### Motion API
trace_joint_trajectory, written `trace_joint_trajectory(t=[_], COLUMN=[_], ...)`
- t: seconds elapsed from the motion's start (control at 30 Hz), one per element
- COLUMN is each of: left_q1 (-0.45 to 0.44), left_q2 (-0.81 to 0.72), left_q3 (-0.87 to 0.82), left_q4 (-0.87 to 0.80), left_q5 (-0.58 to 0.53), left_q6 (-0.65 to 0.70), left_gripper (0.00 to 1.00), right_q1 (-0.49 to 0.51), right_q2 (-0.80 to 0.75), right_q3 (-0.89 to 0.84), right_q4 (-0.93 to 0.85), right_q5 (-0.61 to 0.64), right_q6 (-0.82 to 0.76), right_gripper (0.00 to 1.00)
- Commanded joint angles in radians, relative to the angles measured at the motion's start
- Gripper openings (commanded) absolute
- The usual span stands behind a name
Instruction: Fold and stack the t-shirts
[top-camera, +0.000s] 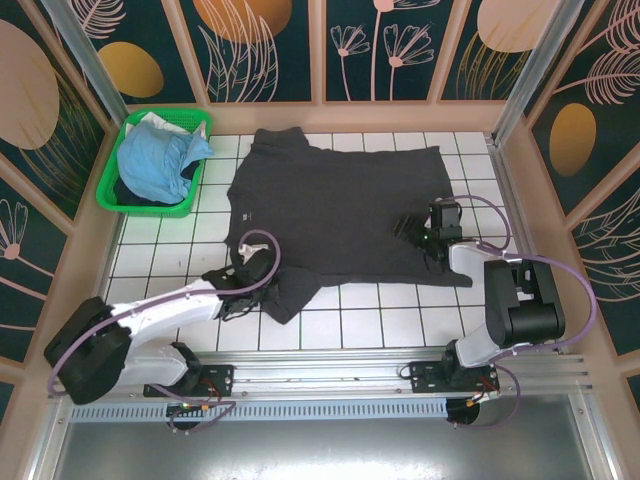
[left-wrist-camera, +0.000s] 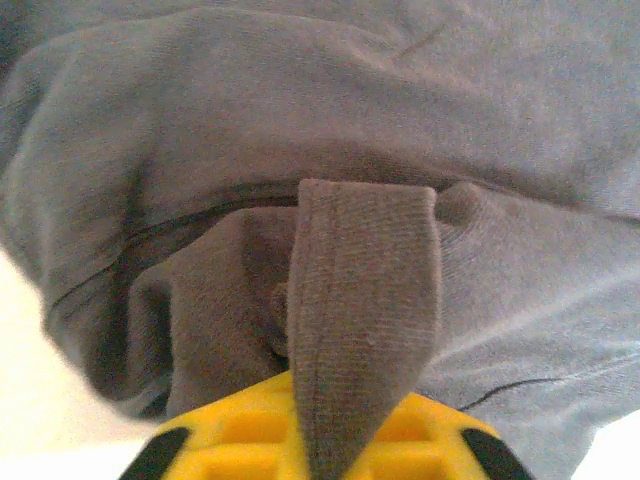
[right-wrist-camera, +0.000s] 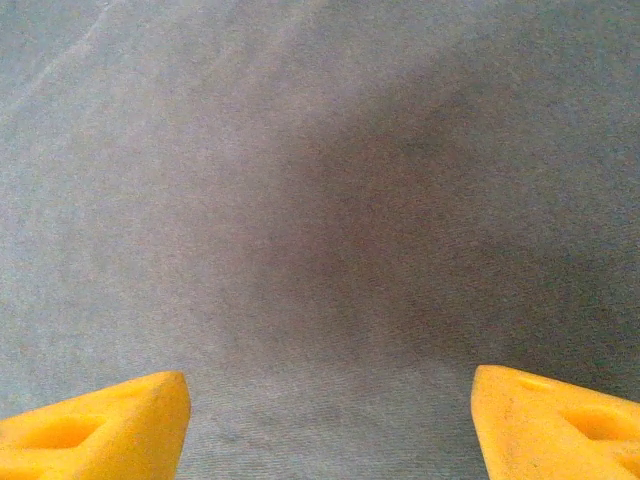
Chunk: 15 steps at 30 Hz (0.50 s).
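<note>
The charcoal-grey t-shirt (top-camera: 340, 205) lies spread across the middle of the tiled table, its near-left sleeve bunched up. My left gripper (top-camera: 262, 268) is shut on that sleeve's hem; in the left wrist view a strip of grey cloth (left-wrist-camera: 365, 300) runs up from between the yellow fingers (left-wrist-camera: 220, 440). My right gripper (top-camera: 415, 232) hangs open low over the shirt's right part, its yellow fingertips (right-wrist-camera: 100, 425) wide apart with flat grey cloth (right-wrist-camera: 320, 220) between them. The light blue t-shirt (top-camera: 158, 160) lies crumpled in the basket at the back left.
A green plastic basket (top-camera: 110, 175) stands in the back left corner. Wooden walls ring the table, with a metal post (top-camera: 495, 150) at the right. Bare white tiles (top-camera: 380, 320) lie between the shirt and the arm bases.
</note>
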Motion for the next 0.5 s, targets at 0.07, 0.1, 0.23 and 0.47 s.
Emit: trace_joint_trajectory(t=[0.07,0.1,0.23,0.47], left_q1=[0.005,0.005,0.004,0.003], left_q2=[-0.14,-0.163,-0.265,-0.478], left_q3=[-0.096,-0.113,-0.151,-0.185], left_q4=[-0.122,-0.123,-0.148,-0.149], left_q5=[0.032,0.04,0.067,0.173], left_q6=[-0.118,-0.132,-0.168,-0.205], left_gripper=[0.02,0.04,0.05,0.16], right_q1=[-0.034,-0.036,-0.052,-0.106], right_q2=[0.002,0.008,0.023,0.057], right_q3=[-0.014,-0.011,-0.012,-0.024], right_q4=[0.016,0.014,0.007,0.022], right_q5=[-0.021,-0.021,-0.021,-0.058], right_q6=[-0.016,-0.016,0.0,0.035], right_gripper=[0.75,0.75,0.75,0.74])
